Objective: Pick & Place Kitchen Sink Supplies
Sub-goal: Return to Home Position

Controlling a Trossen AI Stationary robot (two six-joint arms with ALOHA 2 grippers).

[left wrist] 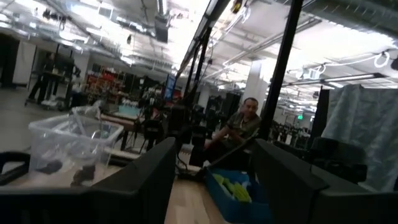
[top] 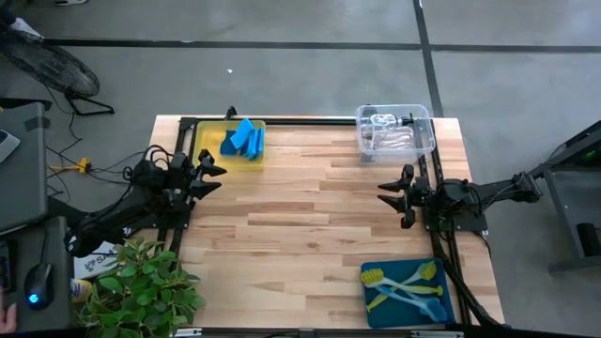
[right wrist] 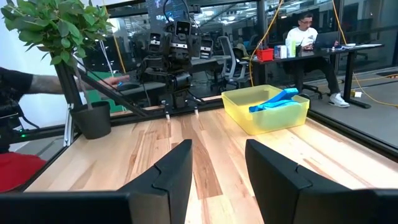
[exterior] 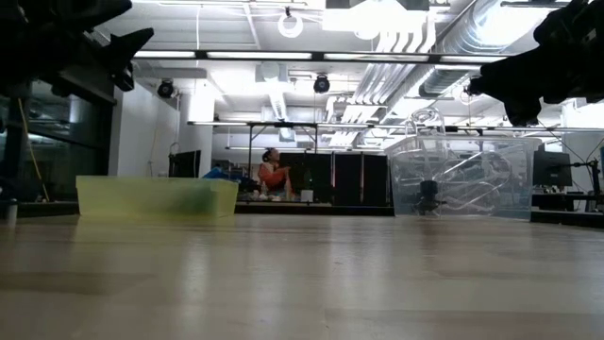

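Several blue sponges (top: 246, 139) lie in the yellow bin (top: 208, 150) at the far left; they also show in the right wrist view as sponges (right wrist: 273, 99). Pale looped cords (top: 390, 139) lie in the clear bin (top: 424, 120) at the far right. Blue and yellow-green brushes (top: 402, 282) lie in the teal bin (top: 376, 310) at the near right. My left gripper (top: 214, 174) hovers open at the table's left edge, just nearer than the yellow bin. My right gripper (top: 387, 194) hovers open on the right, between the clear and teal bins. Both hold nothing.
A green leafy plant (top: 141, 286) stands at the near left corner. Bare wood (top: 300, 225) lies between the two arms. People sit in the room beyond the table (left wrist: 245, 121) (right wrist: 305, 31). A hand and sleeve (right wrist: 18, 84) show beside the plant.
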